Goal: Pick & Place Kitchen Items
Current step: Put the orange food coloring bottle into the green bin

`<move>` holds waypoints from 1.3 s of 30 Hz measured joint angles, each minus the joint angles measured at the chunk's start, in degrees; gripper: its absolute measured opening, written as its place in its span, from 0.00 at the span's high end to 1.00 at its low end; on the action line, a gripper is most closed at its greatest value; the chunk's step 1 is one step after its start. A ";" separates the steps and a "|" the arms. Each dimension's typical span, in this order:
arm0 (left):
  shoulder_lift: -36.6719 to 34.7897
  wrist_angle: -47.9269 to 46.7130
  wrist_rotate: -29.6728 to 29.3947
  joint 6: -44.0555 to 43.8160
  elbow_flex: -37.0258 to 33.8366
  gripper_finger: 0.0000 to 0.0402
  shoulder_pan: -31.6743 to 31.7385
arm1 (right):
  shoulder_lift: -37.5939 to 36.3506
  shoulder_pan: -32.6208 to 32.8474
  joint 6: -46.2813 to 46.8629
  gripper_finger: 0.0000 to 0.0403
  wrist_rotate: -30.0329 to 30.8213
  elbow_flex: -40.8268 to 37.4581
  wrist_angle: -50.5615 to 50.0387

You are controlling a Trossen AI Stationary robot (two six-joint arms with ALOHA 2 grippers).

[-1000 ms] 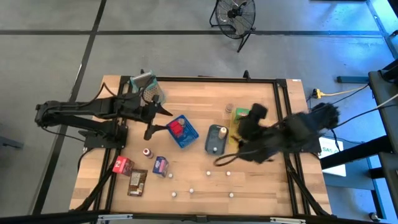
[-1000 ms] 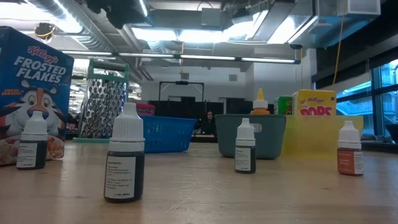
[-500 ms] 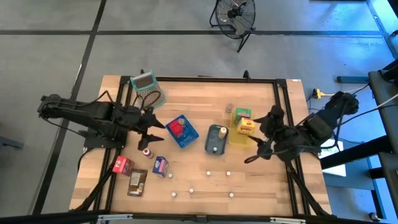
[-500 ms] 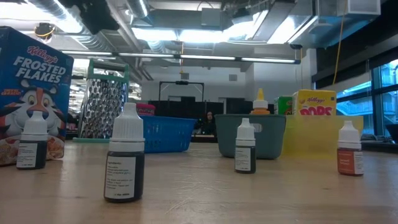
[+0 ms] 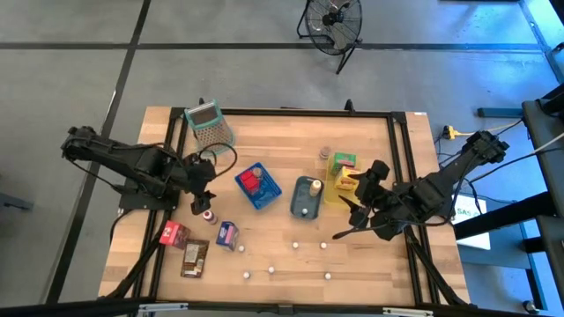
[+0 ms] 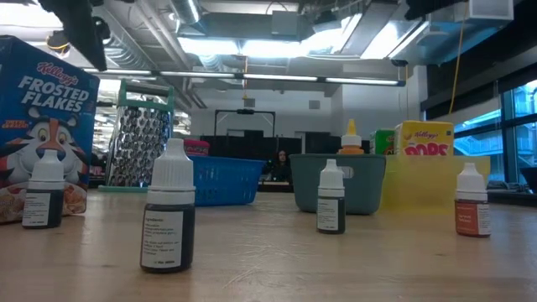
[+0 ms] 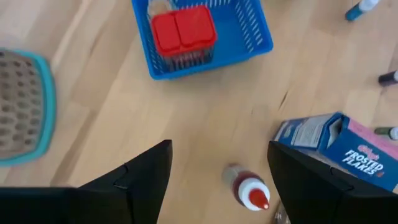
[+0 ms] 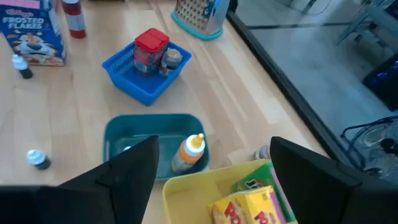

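High view: the left gripper (image 5: 202,195) hovers over the table (image 5: 282,132) between the grater (image 5: 209,123) and a red-capped bottle (image 5: 209,215), fingers partly open, empty. The right gripper (image 5: 352,204) hangs by the yellow tray (image 5: 332,192), wide and also empty. A blue basket (image 5: 267,192) holds a red box (image 5: 251,180); a teal tray (image 5: 298,195) holds an orange-tipped bottle (image 5: 315,186). A cereal box (image 5: 227,234), red packet (image 5: 174,234), brown packet (image 5: 195,256) and small white-capped bottles (image 5: 296,246) lie along the near edge

Low view: dropper bottles (image 6: 168,210) stand in front, the Frosted Flakes box (image 6: 44,126) at the left, trays behind

Left wrist view: fingers (image 7: 138,180) apart above the red-capped bottle (image 7: 249,190), standing beside the cereal box (image 7: 336,146)

Right wrist view: fingers (image 8: 127,171) wide over the teal and yellow trays, the yellow one holding a Pops box (image 8: 249,202)
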 joint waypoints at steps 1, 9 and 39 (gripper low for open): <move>0.42 -0.15 0.41 -0.09 0.00 0.35 -0.17 | -0.02 0.00 -0.54 0.23 0.46 0.00 0.04; 1.18 1.98 0.49 5.26 0.03 0.35 -0.80 | -0.02 -0.22 -3.79 0.23 1.51 -0.02 4.43; 5.71 5.22 -12.75 9.13 2.27 0.35 -3.50 | 14.59 -0.33 -2.55 0.23 -29.83 -0.04 7.59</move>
